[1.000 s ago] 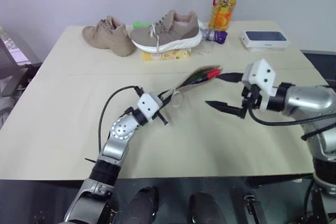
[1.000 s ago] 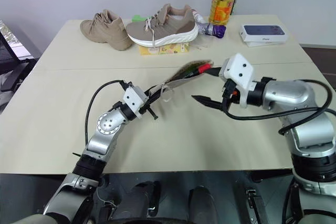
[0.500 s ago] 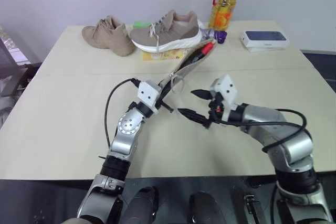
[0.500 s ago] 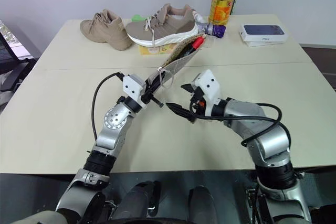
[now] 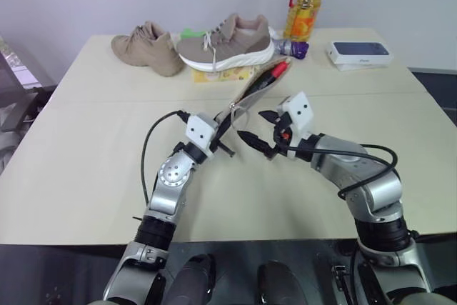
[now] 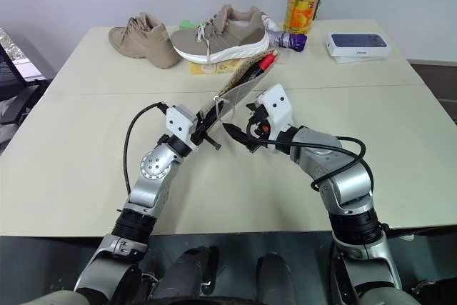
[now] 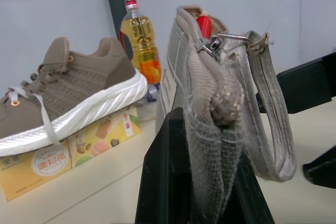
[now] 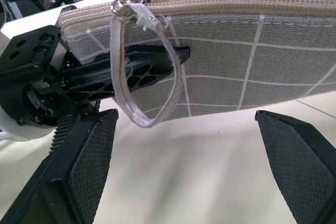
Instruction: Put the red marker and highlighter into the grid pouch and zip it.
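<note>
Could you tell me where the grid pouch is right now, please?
The grid pouch is held above the table's middle, pinched at its lower end by the left gripper, with the open right gripper just beside it.

Grey pouch [image 8: 252, 61] with white grid lines, cream lining with brown dots, beige zipper. Red marker [image 5: 277, 70] tip. Black claw fingers [image 8: 86, 156]. Tan shoes [image 5: 227, 41] with white soles; pale beige desk [image 5: 86, 141]; yellow oil bottle [image 5: 303, 5].
</note>
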